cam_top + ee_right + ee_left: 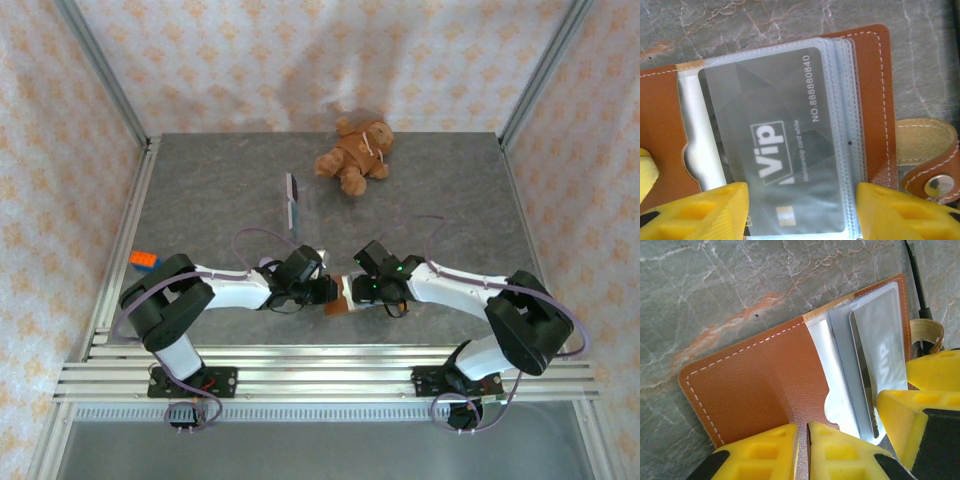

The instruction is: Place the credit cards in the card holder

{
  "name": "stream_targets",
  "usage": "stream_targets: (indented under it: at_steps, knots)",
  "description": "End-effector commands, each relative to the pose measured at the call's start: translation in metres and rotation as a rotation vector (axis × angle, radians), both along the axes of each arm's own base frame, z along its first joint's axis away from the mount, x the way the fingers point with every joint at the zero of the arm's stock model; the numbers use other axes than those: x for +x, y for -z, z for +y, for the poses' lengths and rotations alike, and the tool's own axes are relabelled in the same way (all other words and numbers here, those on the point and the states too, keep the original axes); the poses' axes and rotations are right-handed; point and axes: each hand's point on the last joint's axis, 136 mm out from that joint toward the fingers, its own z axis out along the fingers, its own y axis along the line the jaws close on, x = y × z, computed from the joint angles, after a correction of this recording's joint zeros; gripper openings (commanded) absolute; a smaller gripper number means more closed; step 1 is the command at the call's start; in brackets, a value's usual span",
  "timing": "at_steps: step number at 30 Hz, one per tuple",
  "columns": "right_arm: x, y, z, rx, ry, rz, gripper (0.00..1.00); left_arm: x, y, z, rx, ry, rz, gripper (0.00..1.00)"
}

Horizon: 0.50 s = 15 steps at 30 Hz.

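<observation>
Okay, left gripper (802, 450) rests on card holder (750, 385) flap; right gripper (800, 210) wide astride credit card (775, 135), grip unclear; we push straight in.

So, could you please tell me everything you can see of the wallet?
The wallet is brown leather with pale stitching, lying open on the grey marbled table near its front edge. Inside are clear plastic sleeves; a grey card marked VIP looks partly slid into one. A snap-button strap sticks out at one end. The left gripper has its jaws resting on the plain flap; the right gripper has its jaws on the card's sides.
</observation>
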Motion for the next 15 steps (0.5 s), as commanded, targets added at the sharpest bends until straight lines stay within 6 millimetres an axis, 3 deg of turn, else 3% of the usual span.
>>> stream_targets:
  at_steps: [1, 15]
  knots:
    - [-0.004, 0.011, -0.003, -0.003, -0.007, 0.021, 0.57, 0.000, 0.014, 0.016, 0.062, -0.019, 0.001, 0.17]
    - [-0.005, 0.000, 0.003, 0.051, -0.028, 0.010, 0.39, -0.001, 0.021, 0.025, 0.088, -0.030, 0.023, 0.16]
